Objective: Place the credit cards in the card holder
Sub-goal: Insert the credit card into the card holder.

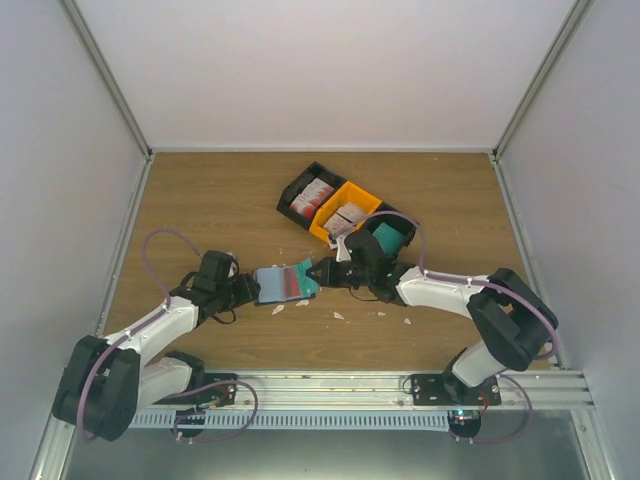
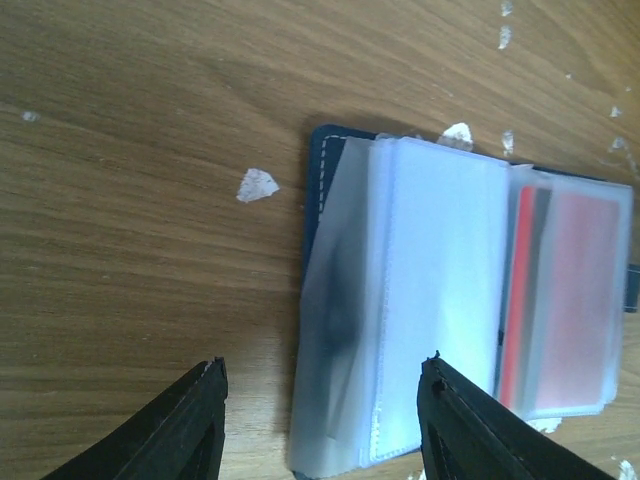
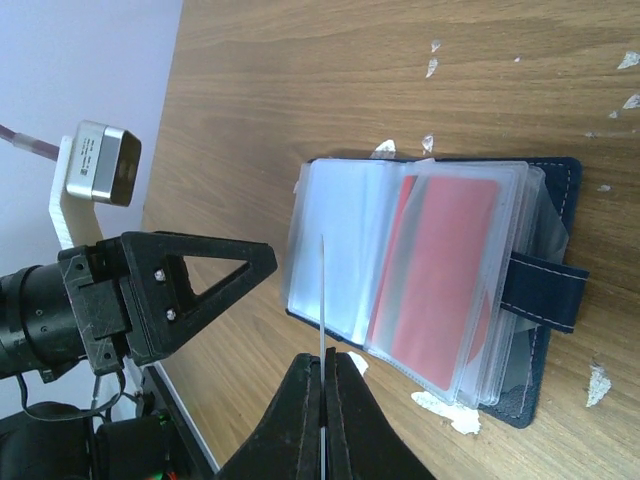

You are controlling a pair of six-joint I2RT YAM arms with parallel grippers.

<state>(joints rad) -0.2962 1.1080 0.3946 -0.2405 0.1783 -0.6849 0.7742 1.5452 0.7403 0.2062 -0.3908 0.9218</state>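
One red card [image 3: 440,270] in card holder [image 3: 545,290]; left gripper [image 2: 323,363] apart, right gripper [image 3: 325,358] tight on thin card [image 3: 323,290].

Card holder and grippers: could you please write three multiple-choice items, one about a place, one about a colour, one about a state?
1. Where does the card holder lie?
A. against the far wall
B. on the table, between left gripper and right gripper
C. beside the arms' bases

2. What colour is the sleeved card?
A. green
B. yellow
C. red

3. How is the right gripper?
A. wide open
B. shut on a thin card
C. shut on nothing

Answers: 1 B, the top view shows it on the wood between them; 2 C, red shows through the clear plastic; 3 B, it pinches a card seen edge-on.
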